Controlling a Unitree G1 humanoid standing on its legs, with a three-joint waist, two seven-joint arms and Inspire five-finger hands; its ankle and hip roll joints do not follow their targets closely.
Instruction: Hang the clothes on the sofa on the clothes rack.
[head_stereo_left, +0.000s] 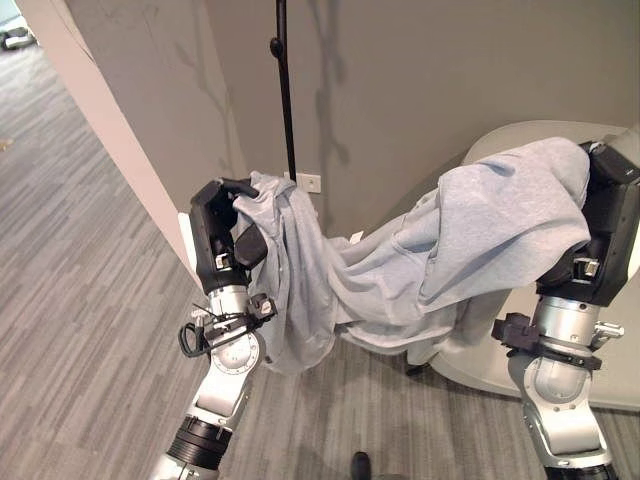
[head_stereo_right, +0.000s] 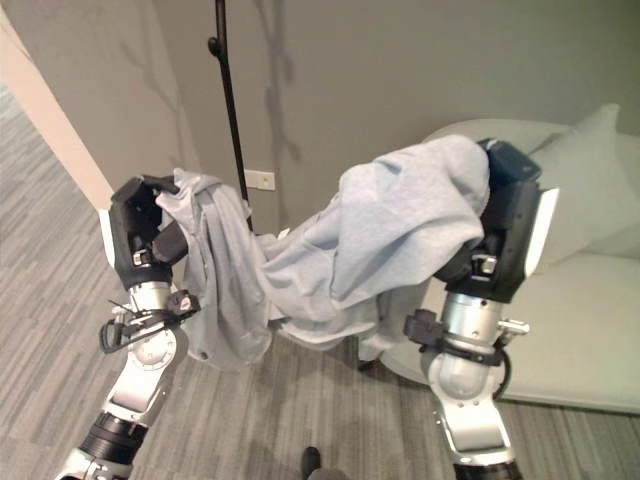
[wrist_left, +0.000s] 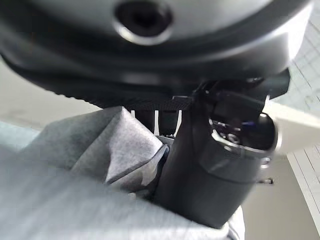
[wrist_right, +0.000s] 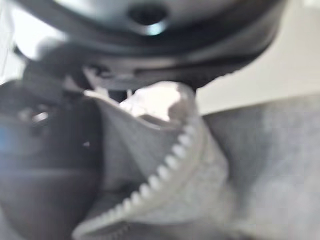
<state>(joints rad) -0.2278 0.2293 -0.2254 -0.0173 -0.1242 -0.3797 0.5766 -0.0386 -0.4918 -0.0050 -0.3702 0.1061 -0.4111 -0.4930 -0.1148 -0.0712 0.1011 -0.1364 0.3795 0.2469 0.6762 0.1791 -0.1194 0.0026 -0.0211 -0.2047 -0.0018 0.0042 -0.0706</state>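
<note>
A light grey zip-up garment hangs stretched in the air between my two raised hands. My left hand is shut on one bunched end of it; the left wrist view has the thumb pressing a fold of the cloth. My right hand grips the other end, with cloth draped over it; its wrist view has the zipper edge pinched under the palm. The black pole of the clothes rack rises behind the garment, just right of my left hand.
A pale sofa with a cushion stands at the right, behind my right arm. A grey wall with a white socket is straight ahead. A beige wall corner juts out at the left. Grey striped carpet covers the floor.
</note>
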